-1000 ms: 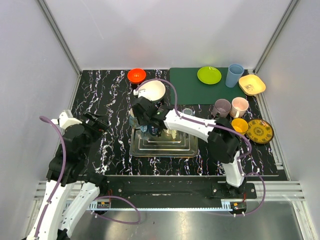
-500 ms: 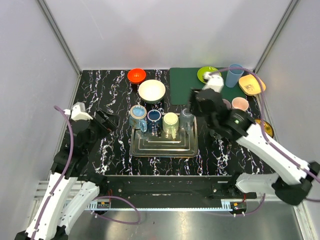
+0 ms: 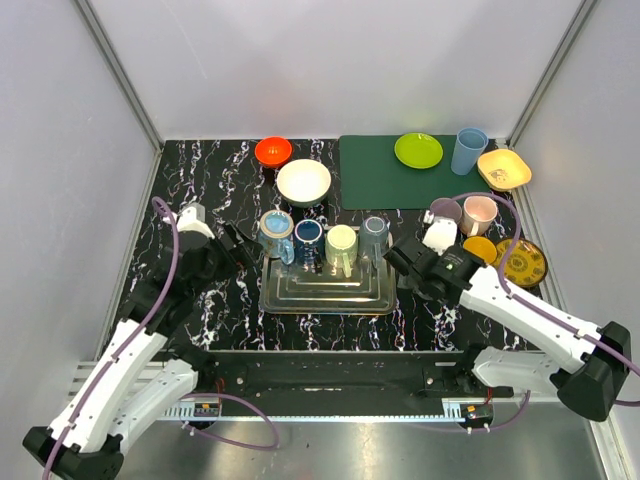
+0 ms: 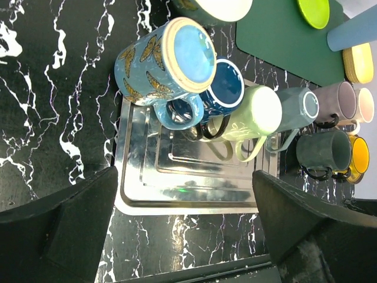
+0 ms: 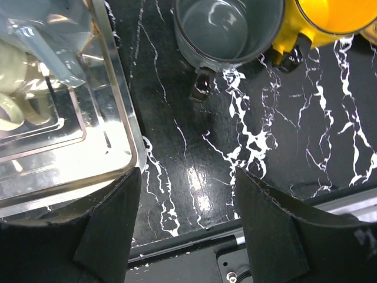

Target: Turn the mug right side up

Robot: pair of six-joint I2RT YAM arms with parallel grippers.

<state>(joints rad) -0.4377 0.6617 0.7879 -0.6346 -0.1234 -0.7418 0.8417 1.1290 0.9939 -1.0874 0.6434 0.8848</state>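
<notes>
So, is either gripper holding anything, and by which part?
Nothing is held. The left gripper is open left of the tray; the right gripper is open near the grey mug, not touching it.

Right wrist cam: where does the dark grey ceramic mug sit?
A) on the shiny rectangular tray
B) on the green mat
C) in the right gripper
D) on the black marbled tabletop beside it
D: the dark grey ceramic mug stands mouth-up on the black marbled tabletop, apart from the shiny rectangular tray.
</notes>
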